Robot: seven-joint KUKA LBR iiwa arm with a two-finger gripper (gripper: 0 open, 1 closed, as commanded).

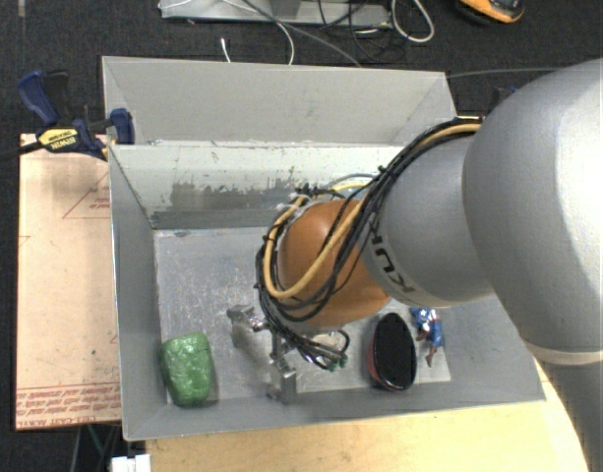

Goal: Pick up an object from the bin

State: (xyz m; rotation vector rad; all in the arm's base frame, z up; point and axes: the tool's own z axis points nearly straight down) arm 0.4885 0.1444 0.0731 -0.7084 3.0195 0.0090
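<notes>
Gripper (264,354) hangs, jaws parted and empty, just right of the green spongy lump (188,369), near-left in the bin (134,283), probably soft and light, best pinched across its narrow width.

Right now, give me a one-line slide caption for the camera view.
The gripper hangs low in the grey bin, between a green sponge and a black oval thing.

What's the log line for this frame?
gripper open, empty | over bin floor | green lump view-left | black oval view-right
</notes>
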